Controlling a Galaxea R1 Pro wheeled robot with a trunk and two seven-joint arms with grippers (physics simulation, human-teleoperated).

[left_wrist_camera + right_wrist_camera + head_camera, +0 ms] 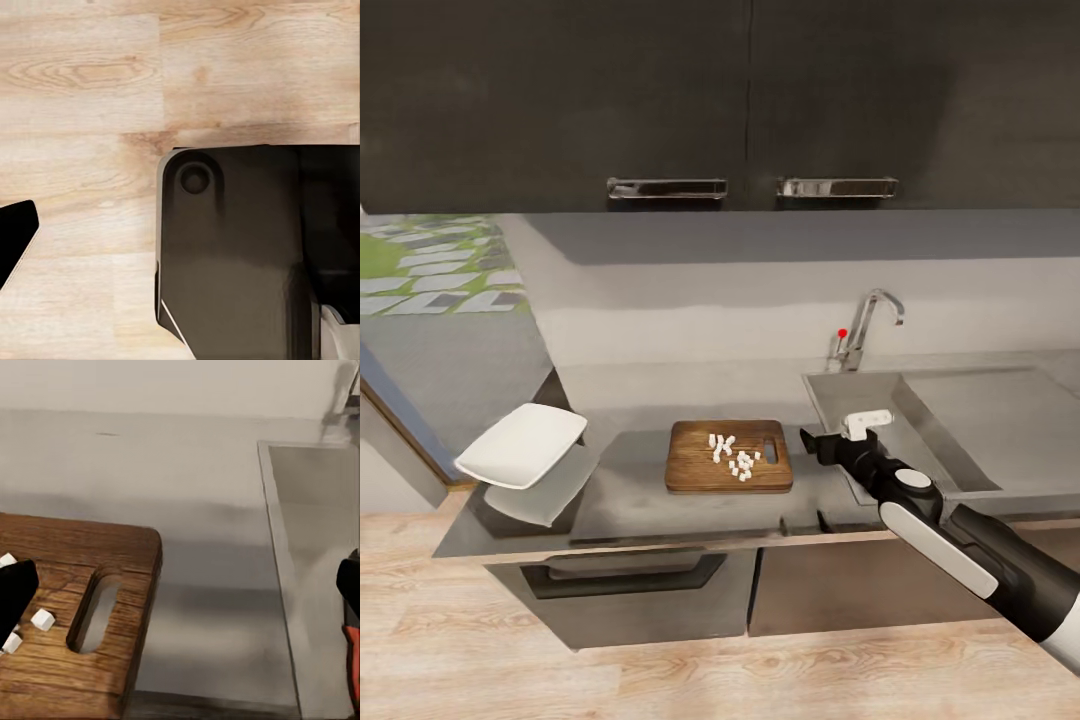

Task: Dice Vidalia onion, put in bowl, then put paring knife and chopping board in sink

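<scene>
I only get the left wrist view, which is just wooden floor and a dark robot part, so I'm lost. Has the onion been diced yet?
Observer: Yes, small pale onion bits lie on the chopping board.
Operator: Where is the bowl?
Observer: The bowl sits tilted at the left end of the countertop, apart from the board.
Operator: And the right pincer?
Observer: The right pincer hovers between the board's slot end and the sink. A reddish object shows beside one finger, possibly the knife handle.
</scene>
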